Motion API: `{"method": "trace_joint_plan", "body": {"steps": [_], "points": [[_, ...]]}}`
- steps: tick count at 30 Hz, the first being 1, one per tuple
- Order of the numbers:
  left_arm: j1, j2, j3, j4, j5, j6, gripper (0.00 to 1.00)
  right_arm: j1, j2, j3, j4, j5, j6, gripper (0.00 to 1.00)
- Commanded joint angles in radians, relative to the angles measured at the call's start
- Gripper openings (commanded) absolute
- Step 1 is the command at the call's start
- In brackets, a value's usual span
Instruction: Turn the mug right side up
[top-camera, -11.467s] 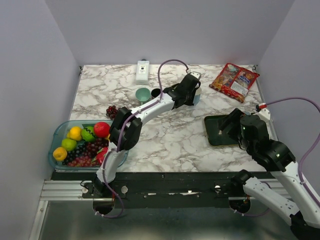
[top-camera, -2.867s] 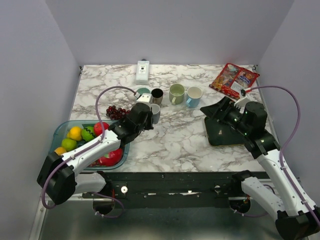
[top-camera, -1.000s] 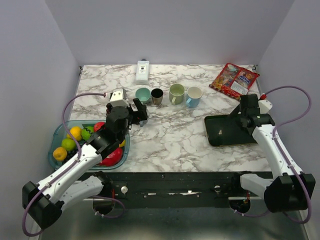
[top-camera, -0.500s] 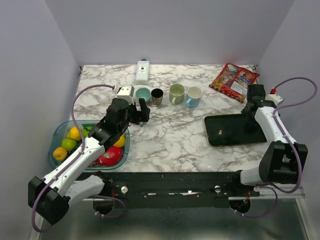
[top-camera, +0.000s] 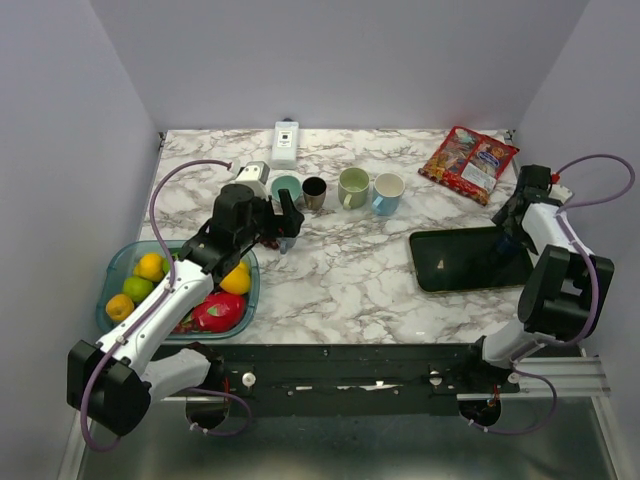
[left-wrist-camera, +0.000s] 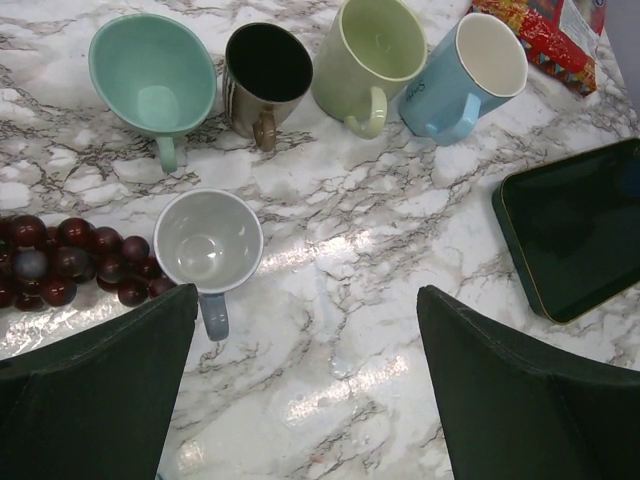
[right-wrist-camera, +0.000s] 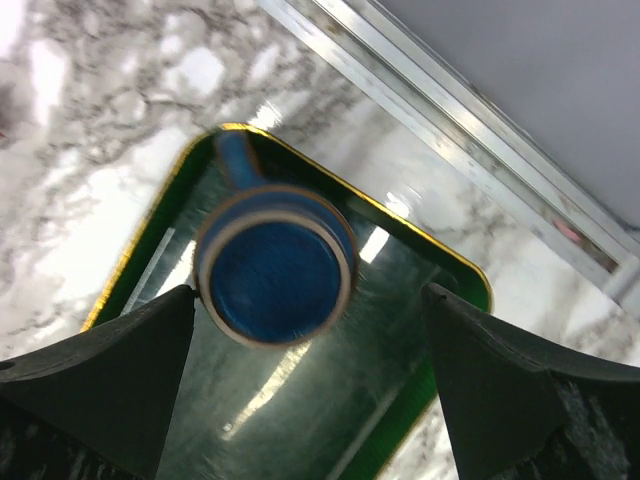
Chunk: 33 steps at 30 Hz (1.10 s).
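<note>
On our marble table (top-camera: 350, 270) we see a blue mug (right-wrist-camera: 275, 262) on a green tray (right-wrist-camera: 400, 300), fruit (top-camera: 150, 266) in a bin (top-camera: 103, 305), left gripper (left-wrist-camera: 305, 400) and right gripper (right-wrist-camera: 305, 400) each spread wide.

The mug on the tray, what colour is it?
The mug is deep blue with a pale ring around it. The right wrist view shows it best.

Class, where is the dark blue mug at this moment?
In the right wrist view, the dark blue mug sits on the dark green tray, near one gold-edged corner, on the right side of the table.
</note>
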Motion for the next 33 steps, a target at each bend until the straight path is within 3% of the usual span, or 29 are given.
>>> {"method": "trace_joint_plan", "body": {"steps": [1, 8, 15, 24, 28, 33], "points": [[0.015, -0.010, 0.024, 0.005, 0.031, -0.006, 0.99, -0.019, 0.056, 0.038, 0.091, -0.085, -0.104, 1.00], [0.026, -0.010, 0.019, 0.005, 0.032, -0.003, 0.99, -0.045, 0.119, 0.073, 0.135, -0.234, -0.180, 1.00], [0.033, -0.010, 0.012, 0.007, 0.040, -0.003, 0.99, -0.045, 0.121, 0.057, 0.140, -0.266, -0.197, 0.96], [0.040, -0.033, -0.019, 0.019, 0.041, -0.015, 0.99, -0.045, 0.153, 0.055, 0.109, -0.338, -0.214, 0.81], [0.040, -0.040, -0.031, 0.027, 0.044, -0.021, 0.99, -0.045, 0.149, 0.054, 0.095, -0.448, -0.204, 0.61], [0.041, -0.057, -0.074, 0.059, 0.050, -0.050, 0.99, -0.037, 0.118, 0.023, 0.082, -0.528, -0.194, 0.45]]}}
